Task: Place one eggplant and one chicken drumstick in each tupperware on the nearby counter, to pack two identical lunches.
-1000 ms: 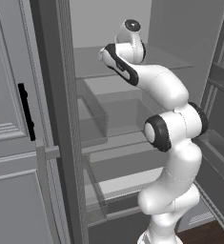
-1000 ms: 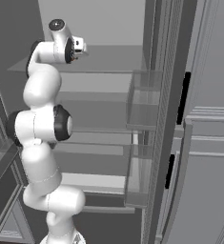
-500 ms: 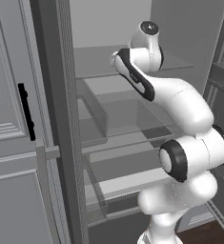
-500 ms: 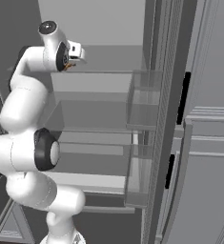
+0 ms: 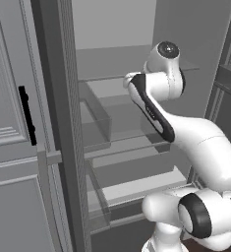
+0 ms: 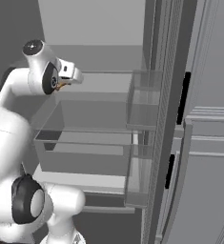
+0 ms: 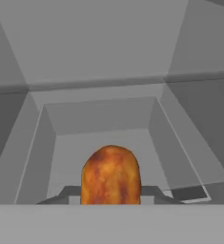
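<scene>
Golden-brown and roasted, the chicken drumstick (image 7: 111, 174) sits clamped between my fingers (image 7: 111, 194), which are closed tight on it; its rounded end pokes straight out ahead of them in the hand view. Beyond the fingers I see a clear drawer (image 7: 104, 124) inside the open grey fridge (image 5: 117, 64), its walls sloping away below and ahead of the drumstick. From the right base view, a sliver of orange-brown (image 6: 61, 86) shows at the hand, raised above the drawer (image 6: 85, 138) and level with the upper glass shelf (image 6: 101, 81). Door bins (image 6: 144, 100) stand well off to the fingers' right. From the left base view, my white arm (image 5: 186, 138) reaches up into the fridge.
</scene>
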